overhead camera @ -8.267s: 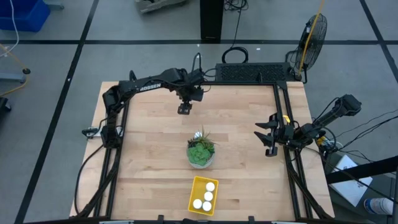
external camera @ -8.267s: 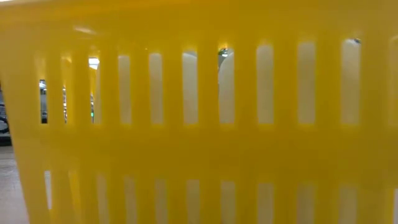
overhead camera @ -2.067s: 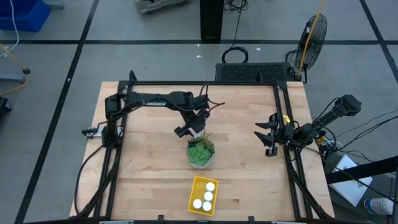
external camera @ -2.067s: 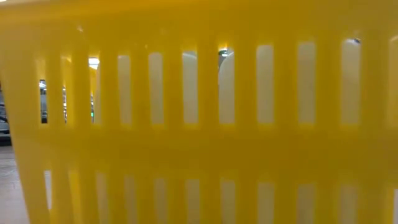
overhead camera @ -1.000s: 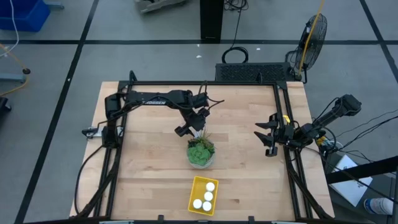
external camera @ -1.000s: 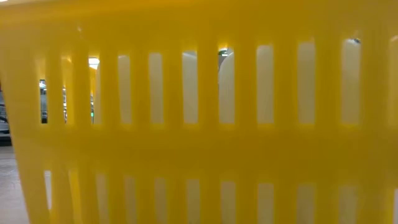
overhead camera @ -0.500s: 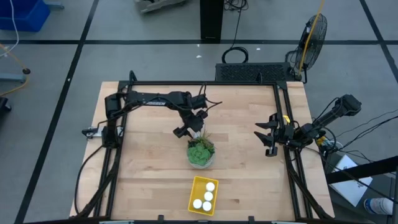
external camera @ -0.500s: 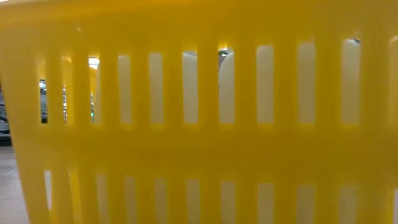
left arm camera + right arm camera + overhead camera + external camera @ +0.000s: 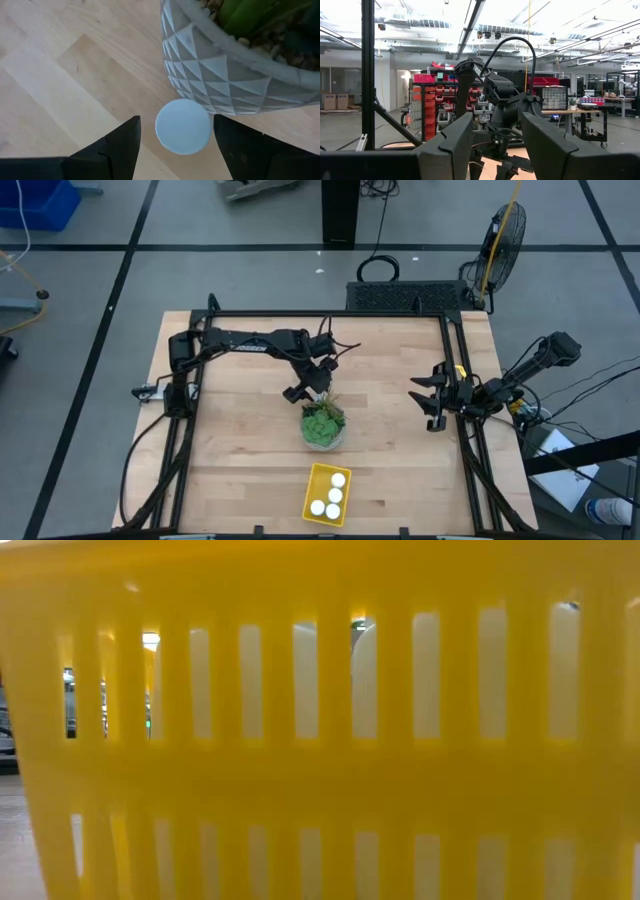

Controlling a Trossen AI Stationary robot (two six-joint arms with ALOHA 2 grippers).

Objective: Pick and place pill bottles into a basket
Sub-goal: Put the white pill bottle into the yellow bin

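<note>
One white pill bottle (image 9: 183,126) stands upright on the table, close against the grey patterned pot (image 9: 225,75) of the green plant (image 9: 323,425). My left gripper (image 9: 305,390) hangs over it at the plant's far side, pointing down and open, with one dark finger (image 9: 120,145) on each side of the cap; no touch shows. The gripper partly hides this bottle in the high view. Four more white bottles (image 9: 330,495) stand in the yellow basket (image 9: 312,480) near the table's front edge. My right gripper (image 9: 430,402) is open and empty at the table's right side.
The low view is filled by the basket's slotted yellow wall (image 9: 320,780), with white bottles showing through the slots. The plant stands mid-table between my left gripper and the basket. A black frame runs round the table's edges (image 9: 450,330).
</note>
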